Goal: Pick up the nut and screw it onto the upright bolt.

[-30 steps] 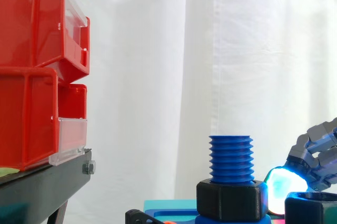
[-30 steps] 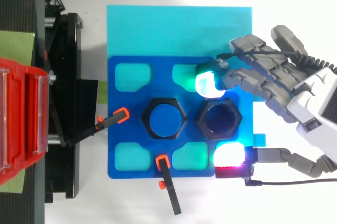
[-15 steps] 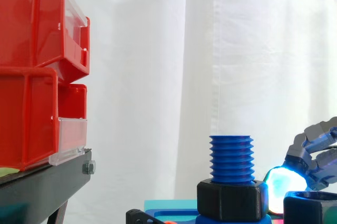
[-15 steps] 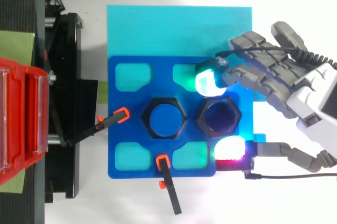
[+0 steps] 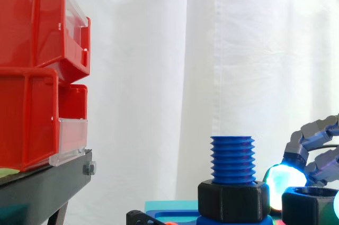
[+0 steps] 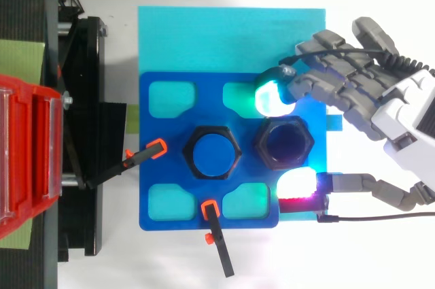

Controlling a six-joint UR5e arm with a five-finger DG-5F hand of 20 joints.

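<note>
The blue threaded bolt (image 5: 232,159) stands upright in a black hex collar (image 6: 213,151) at the middle of the blue baseplate (image 6: 166,166). Just right of it is the black nut (image 6: 283,143), which shows in the side view as a dark ring (image 5: 306,206) at the lower right. My hand (image 6: 401,115) comes in from the right. One cyan-green fingertip pad (image 6: 270,98) presses the nut's far side and a white-magenta thumb pad (image 6: 297,183) presses its near side, so the nut is pinched between them. The nut sits a little above the plate.
Red bins (image 5: 37,71) are stacked on the black stand (image 5: 42,188) at the left. Two black clamps with orange tips (image 6: 156,147) (image 6: 209,207) hold the baseplate, which lies on a cyan sheet (image 6: 224,37). The white curtain hangs behind.
The finger and thumb pads have closed against the nut. The nut has shifted slightly and, in the side view, has risen a little and moved left towards the bolt.
</note>
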